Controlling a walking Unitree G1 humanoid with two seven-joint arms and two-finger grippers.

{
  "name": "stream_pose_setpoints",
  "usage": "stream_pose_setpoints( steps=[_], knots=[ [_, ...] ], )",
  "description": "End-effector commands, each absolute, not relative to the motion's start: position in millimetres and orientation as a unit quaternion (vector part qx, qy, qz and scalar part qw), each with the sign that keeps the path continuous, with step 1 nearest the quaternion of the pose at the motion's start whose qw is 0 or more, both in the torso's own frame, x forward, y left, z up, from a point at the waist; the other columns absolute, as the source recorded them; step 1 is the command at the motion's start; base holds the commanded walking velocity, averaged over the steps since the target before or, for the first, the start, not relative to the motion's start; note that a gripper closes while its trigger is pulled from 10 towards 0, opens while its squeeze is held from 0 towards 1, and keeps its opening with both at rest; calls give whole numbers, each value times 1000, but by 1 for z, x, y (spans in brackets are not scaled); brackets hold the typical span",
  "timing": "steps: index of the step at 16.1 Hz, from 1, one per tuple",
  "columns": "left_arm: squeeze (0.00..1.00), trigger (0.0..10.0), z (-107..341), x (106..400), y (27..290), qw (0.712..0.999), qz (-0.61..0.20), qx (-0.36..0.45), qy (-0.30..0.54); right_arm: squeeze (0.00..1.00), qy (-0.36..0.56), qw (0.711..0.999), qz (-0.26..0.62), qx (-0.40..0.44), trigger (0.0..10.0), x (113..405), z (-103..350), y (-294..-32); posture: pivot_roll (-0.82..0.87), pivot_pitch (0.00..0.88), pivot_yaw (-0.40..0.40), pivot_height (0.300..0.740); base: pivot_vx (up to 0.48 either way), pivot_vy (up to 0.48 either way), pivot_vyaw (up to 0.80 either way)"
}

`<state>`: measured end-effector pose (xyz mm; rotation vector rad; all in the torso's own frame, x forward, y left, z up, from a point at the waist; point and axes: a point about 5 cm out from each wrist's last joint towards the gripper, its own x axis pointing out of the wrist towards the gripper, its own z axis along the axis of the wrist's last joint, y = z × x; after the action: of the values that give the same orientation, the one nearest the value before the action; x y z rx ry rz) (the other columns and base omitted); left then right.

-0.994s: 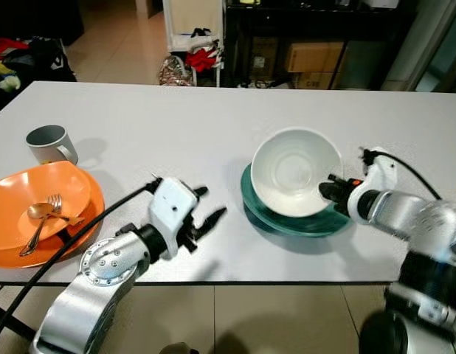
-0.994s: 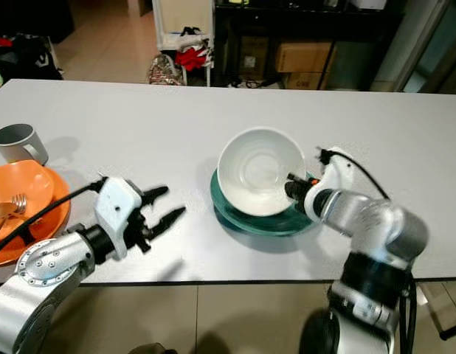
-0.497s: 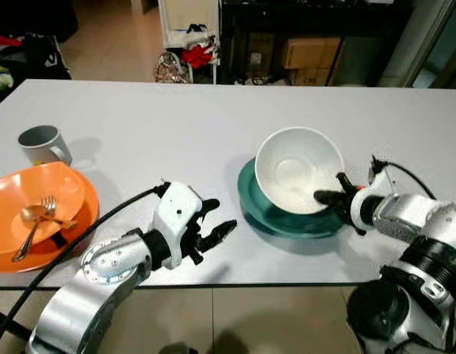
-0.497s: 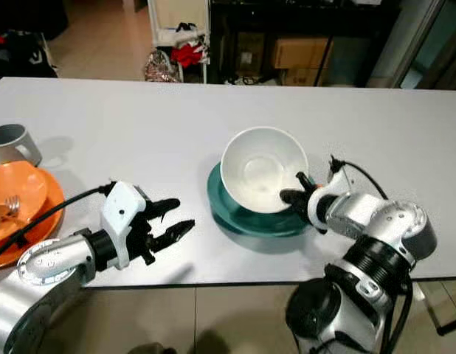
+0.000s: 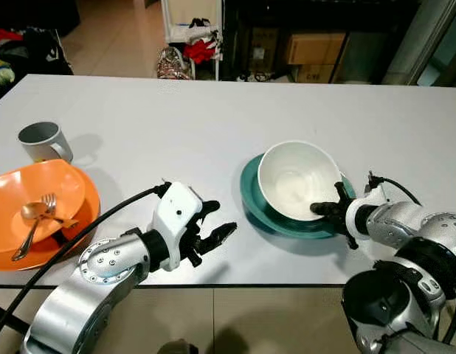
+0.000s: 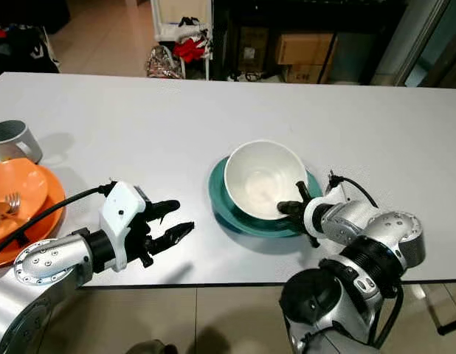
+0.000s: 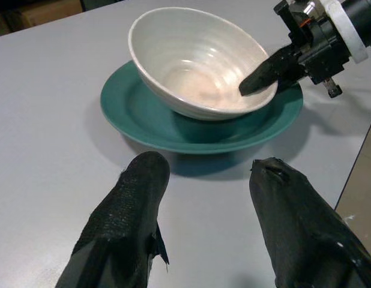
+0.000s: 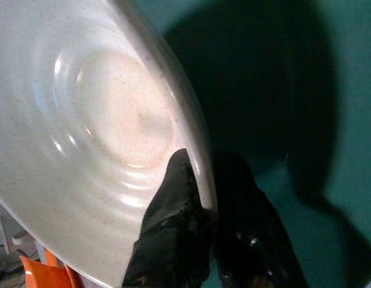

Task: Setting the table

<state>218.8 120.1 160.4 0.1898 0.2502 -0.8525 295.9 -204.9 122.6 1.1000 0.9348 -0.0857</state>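
White bowl (image 5: pixel 298 179): lowered since a second ago, now tilted on the teal plate (image 5: pixel 266 212), rim pinched by right tool (image 5: pixel 325 209). Left tool (image 5: pixel 207 234): spread, hovering above the bench (image 5: pixel 176 125). Placement nearly done; release pending.

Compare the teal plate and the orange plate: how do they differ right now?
The teal plate carries a white bowl, pinched at its rim by the right end effector; the orange plate carries another orange plate with a fork and spoon. Both sit on the white table.

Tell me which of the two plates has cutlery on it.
The orange plate at the table's left end, beside the grey mug: a fork and spoon lie on it. The teal plate carries the white bowl instead.
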Motion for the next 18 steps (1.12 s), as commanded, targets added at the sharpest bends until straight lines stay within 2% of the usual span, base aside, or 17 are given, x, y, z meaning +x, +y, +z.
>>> stream_pose_setpoints(
  steps=[1, 2, 4, 9, 12, 13, 14, 15, 18],
  knots=[
    [0, 10000, 163, 216, 119, 895, -418, 96, 118, 886, 419, 750, -47, 509, 10000, 298, 129, -206, 22, 0, -52, 740, 0, 0, 0],
    [0, 10000, 163, 215, 119, 895, -418, 96, 119, 886, 419, 748, -50, 511, 10000, 297, 129, -206, 22, 0, -52, 740, 0, 0, 0],
    [0, 10000, 164, 216, 118, 895, -418, 96, 119, 1000, 423, 743, -60, 516, 10000, 296, 127, -206, 21, 0, -50, 740, 0, 0, 0],
    [0, 10000, 166, 218, 120, 896, -417, 96, 115, 1000, 408, 744, -74, 525, 10000, 298, 135, -210, 19, 0, -42, 740, 0, 0, 0],
    [0, 10000, 172, 219, 122, 899, -418, 79, 102, 1000, 362, 763, -98, 526, 10000, 294, 151, -215, 5, 0, -28, 740, 0, 0, 0],
    [0, 10000, 174, 219, 123, 900, -418, 75, 99, 59, 345, 778, -104, 515, 10000, 291, 156, -218, -4, 0, -19, 740, 0, 0, 0],
    [0, 10000, 174, 219, 123, 901, -418, 72, 96, 0, 331, 790, -104, 505, 10000, 288, 160, -220, -8, 0, -16, 740, 0, 0, 0],
    [0, 10000, 175, 220, 123, 901, -417, 72, 95, 0, 327, 794, -103, 502, 10000, 288, 161, -220, -8, 0, -16, 740, 0, 0, 0],
    [0, 10000, 179, 220, 127, 904, -418, 50, 82, 0, 304, 839, -98, 441, 10000, 269, 162, -223, -19, 0, -7, 740, 0, 0, 0]
  ],
)
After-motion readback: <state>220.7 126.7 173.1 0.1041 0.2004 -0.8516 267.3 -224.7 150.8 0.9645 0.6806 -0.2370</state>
